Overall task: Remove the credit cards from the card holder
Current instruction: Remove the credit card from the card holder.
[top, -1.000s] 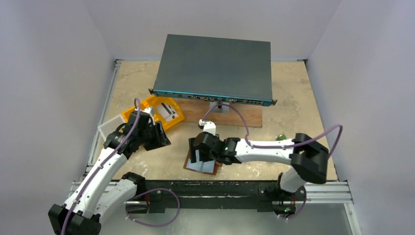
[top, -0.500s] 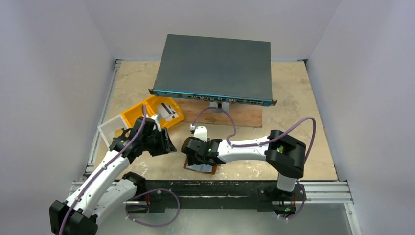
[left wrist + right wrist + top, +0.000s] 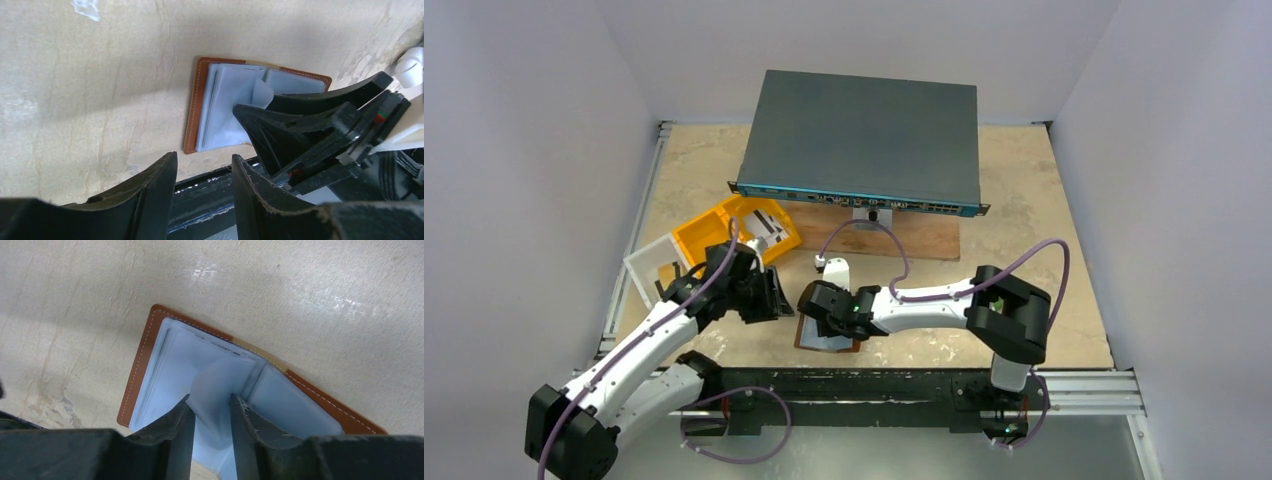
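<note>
Task partly done: credit cards (image 3: 767, 228) lie in the yellow tray (image 3: 694, 235); just beside it on the worktop (image 3: 1024, 200) lies the open card holder (image 3: 170, 365), a clear leaf pinched in the narrowed right tool (image 3: 211, 402), possibly holding more; the left tool (image 3: 204, 157) is half-wide and empty.

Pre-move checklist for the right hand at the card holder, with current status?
1. Card holder lying open, pockets up: ok.
2. Right hand has a finger on each side of the raised clear pocket leaf: ok.
3. Leaf firmly pinched: cannot tell.
4. Left hand open, empty, not touching the card holder: ok.
5. Credit cards lying in the yellow tray: ok.
6. More cards left inside the pockets: cannot tell.
</note>
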{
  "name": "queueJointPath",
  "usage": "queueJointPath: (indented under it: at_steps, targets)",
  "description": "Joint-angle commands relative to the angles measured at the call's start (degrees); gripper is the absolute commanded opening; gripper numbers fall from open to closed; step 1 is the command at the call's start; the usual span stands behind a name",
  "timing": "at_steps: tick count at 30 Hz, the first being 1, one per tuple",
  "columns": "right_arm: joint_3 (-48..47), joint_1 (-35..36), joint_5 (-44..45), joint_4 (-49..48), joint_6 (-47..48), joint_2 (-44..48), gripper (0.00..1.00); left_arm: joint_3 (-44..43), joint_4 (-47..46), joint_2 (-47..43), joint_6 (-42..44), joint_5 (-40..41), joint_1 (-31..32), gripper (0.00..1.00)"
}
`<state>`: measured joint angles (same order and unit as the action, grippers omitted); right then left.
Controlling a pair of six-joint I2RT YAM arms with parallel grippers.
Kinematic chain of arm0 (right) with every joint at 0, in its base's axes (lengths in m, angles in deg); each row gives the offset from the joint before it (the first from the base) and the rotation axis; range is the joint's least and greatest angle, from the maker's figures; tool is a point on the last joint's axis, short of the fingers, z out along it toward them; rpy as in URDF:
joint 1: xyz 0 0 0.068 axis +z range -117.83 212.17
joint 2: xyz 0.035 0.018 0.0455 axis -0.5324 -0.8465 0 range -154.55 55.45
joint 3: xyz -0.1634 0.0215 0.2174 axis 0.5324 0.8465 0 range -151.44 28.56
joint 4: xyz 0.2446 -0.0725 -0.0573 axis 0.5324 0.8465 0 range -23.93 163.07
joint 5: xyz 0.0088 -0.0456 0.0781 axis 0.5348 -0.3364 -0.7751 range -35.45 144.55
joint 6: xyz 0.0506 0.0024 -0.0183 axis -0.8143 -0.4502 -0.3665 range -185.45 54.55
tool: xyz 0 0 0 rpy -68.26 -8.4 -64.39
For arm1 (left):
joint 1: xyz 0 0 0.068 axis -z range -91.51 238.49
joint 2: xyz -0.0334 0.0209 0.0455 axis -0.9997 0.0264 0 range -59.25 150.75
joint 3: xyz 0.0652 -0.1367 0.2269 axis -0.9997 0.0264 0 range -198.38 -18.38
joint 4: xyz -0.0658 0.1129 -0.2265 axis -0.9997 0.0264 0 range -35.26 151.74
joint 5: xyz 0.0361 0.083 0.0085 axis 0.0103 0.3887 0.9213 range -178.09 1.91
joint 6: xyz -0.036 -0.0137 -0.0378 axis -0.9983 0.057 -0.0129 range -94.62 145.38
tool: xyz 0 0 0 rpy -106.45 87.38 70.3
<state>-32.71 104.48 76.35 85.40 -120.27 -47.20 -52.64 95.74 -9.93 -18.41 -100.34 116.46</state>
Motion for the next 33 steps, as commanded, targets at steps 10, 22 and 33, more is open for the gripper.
queueJointPath:
  at_steps: [10,22,33]
  targets:
    - [11.32,-0.51,-5.10,-10.88,1.91,3.32,0.07,1.21,-10.43,10.11,-5.47,-1.95,5.95,0.33]
    - [20.01,-4.80,-10.58,-23.58,4.65,10.37,0.03,0.77,-17.23,19.90,-6.35,-1.73,8.25,0.09]
    - [25.28,-7.93,-17.84,-34.81,6.05,15.94,0.05,0.20,-20.86,25.75,-7.80,-1.07,11.49,0.00]
